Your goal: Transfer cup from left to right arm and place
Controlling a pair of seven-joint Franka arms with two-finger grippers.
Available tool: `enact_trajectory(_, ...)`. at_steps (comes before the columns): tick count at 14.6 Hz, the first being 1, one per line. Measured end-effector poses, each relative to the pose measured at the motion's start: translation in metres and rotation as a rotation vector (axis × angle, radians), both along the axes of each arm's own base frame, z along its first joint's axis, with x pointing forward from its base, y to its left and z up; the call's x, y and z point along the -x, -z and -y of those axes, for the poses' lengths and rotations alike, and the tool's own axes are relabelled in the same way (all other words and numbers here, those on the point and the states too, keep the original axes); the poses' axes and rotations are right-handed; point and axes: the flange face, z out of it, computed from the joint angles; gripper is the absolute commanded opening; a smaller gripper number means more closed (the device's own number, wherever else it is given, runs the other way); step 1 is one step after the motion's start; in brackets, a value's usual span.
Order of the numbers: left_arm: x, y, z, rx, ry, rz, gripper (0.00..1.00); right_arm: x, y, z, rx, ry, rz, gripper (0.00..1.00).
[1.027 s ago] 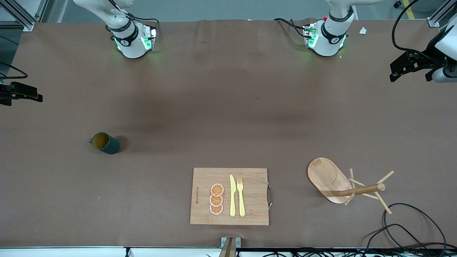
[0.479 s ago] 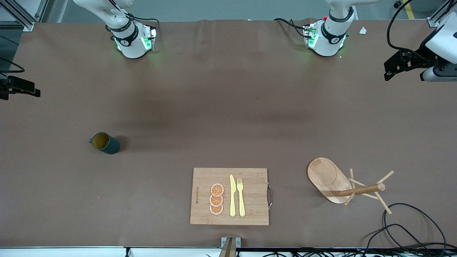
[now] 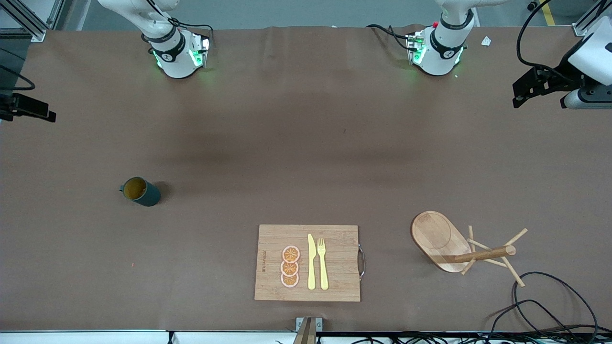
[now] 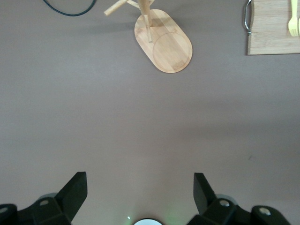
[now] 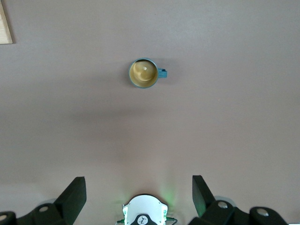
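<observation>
The cup point(image 3: 140, 191) stands upright on the brown table toward the right arm's end, its mustard-yellow inside showing. It also shows in the right wrist view point(image 5: 144, 73), with its small handle at one side. My right gripper point(image 3: 26, 109) is up in the air at the table's edge at the right arm's end, well apart from the cup, open and empty point(image 5: 139, 183). My left gripper point(image 3: 538, 87) is up in the air at the table's edge at the left arm's end, open and empty point(image 4: 140, 180).
A wooden cutting board point(image 3: 334, 239) with three orange slices point(image 3: 290, 266), a yellow knife point(image 3: 311, 262) and a fork point(image 3: 322, 263) lies near the front edge. A wooden mug rack point(image 3: 440, 236) stands toward the left arm's end, and black cables point(image 3: 550, 296) lie near it.
The left gripper has moved a little toward the table's middle. The right gripper has shifted slightly toward the robots' bases. The cup has not moved.
</observation>
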Motion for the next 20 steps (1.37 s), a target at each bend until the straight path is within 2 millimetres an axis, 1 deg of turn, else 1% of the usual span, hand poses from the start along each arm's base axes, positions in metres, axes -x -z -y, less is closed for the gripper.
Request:
enact_trajectory(3,0.0,0.0,-0.002,0.005,-0.002,-0.002,1.0,0.02,-0.006,-0.018,0.007,0.024,0.016,1.0)
enact_trajectory(5,-0.001,0.002,-0.002,0.005,-0.002,-0.004,1.0,0.027,-0.009,-0.023,0.007,0.025,0.023,1.0)
enact_trajectory(11,-0.004,0.006,-0.001,0.006,0.001,-0.013,1.0,0.029,-0.014,-0.016,0.008,0.037,0.04,1.0)
enact_trajectory(16,-0.004,0.006,0.001,0.006,0.004,-0.013,1.0,0.042,-0.033,-0.011,0.007,0.042,0.079,1.0)
enact_trajectory(20,-0.004,0.006,0.001,0.006,0.004,-0.013,1.0,0.046,-0.039,-0.01,0.008,0.042,0.091,1.0)
